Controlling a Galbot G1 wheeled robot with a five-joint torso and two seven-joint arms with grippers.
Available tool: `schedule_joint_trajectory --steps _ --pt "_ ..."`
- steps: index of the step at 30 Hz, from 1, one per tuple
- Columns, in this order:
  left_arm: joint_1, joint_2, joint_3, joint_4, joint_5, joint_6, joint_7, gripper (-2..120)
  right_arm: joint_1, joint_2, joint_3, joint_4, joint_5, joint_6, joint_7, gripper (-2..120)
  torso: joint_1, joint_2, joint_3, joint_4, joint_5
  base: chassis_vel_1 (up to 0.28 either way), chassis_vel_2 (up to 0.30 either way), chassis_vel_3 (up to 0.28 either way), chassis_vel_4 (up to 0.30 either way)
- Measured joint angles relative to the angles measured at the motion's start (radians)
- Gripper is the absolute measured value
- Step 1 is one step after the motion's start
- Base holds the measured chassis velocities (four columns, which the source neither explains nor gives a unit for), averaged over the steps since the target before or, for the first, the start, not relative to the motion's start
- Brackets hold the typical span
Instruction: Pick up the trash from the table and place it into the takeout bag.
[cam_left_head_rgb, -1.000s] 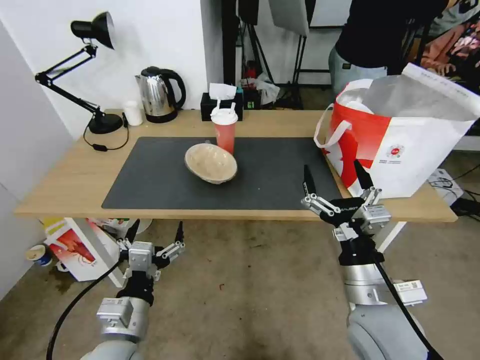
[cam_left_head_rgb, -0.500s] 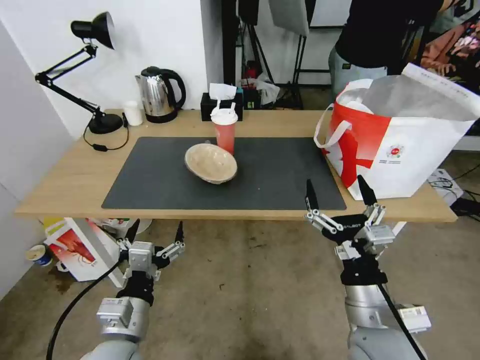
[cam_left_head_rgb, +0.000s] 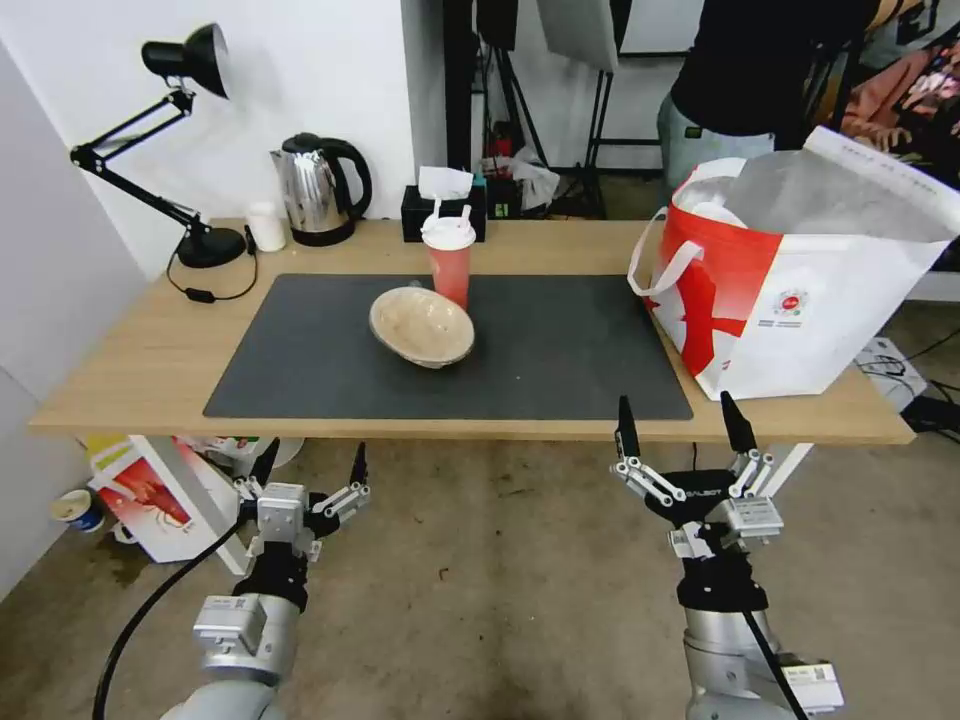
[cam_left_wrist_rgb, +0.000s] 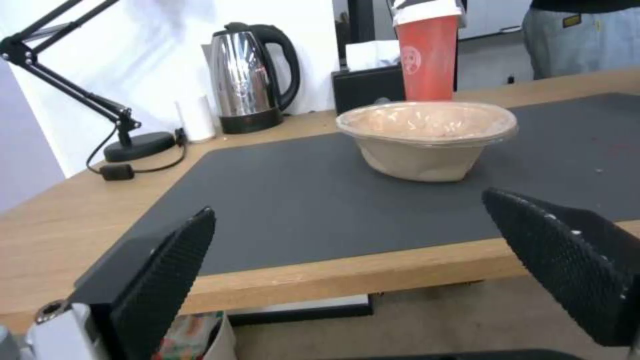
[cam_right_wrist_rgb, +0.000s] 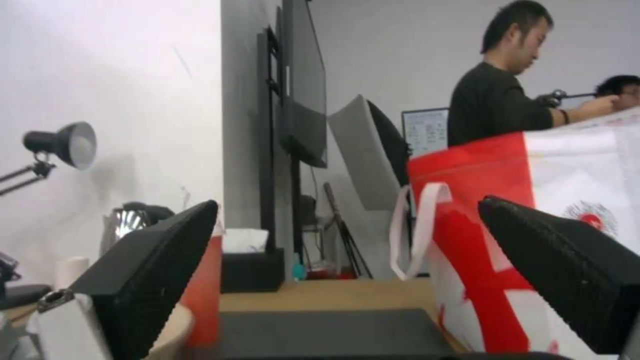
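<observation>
On the dark mat of the table (cam_left_head_rgb: 130, 370) a beige paper bowl (cam_left_head_rgb: 421, 326) sits level, and a red cup (cam_left_head_rgb: 450, 262) with a white lid and straws stands just behind it. The takeout bag (cam_left_head_rgb: 800, 290) stands open at the table's right end, with something white and round inside its mouth. My right gripper (cam_left_head_rgb: 680, 420) hangs open and empty higher than the table's front edge, in front of the bag. My left gripper (cam_left_head_rgb: 313, 455) is open and empty, low in front of the table's left half. The left wrist view looks past the left gripper (cam_left_wrist_rgb: 347, 205) at the bowl (cam_left_wrist_rgb: 427, 137) and cup (cam_left_wrist_rgb: 427, 55).
Along the back edge stand a black desk lamp (cam_left_head_rgb: 190, 150), a steel kettle (cam_left_head_rgb: 318, 190), a small white cup (cam_left_head_rgb: 266, 226) and a black tissue box (cam_left_head_rgb: 442, 210). A smaller white bag (cam_left_head_rgb: 160, 495) lies on the floor under the table's left end. A person stands behind the table.
My right gripper has dropped and drawn back from beside the bag at the table's edge, still open. The left arm, bowl, cup and bag have not moved.
</observation>
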Motion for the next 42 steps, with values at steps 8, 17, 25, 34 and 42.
schedule_joint_trajectory --steps 8,17,25,34,42 --pt "0.0 0.0 0.0 0.0 0.0 0.0 0.0 100 -0.03 0.003 -0.021 -0.021 -0.032 0.0 0.055 100 0.0 0.0 0.0 0.0 0.0 0.0 0.0 0.0 0.0" --pt "0.0 0.0 0.0 0.0 0.0 0.0 0.0 100 -0.055 0.009 -0.062 -0.051 -0.077 0.006 0.099 100 0.0 0.0 0.0 0.0 0.0 0.0 0.0 0.0 0.0" --pt "0.0 0.0 0.0 0.0 0.0 0.0 0.0 100 -0.057 -0.012 -0.057 -0.057 -0.074 0.002 0.103 100 0.0 0.0 0.0 0.0 0.0 0.0 0.0 0.0 0.0" --pt "0.0 0.0 0.0 0.0 0.0 0.0 0.0 100 -0.053 -0.02 -0.056 -0.073 -0.069 -0.004 0.104 100 0.0 0.0 0.0 0.0 0.0 0.0 0.0 0.0 0.0" --pt "0.0 0.0 0.0 0.0 0.0 0.0 0.0 100 -0.05 -0.024 -0.057 -0.094 -0.053 -0.007 0.104 100 0.0 0.0 0.0 0.0 0.0 0.0 0.0 0.0 0.0"
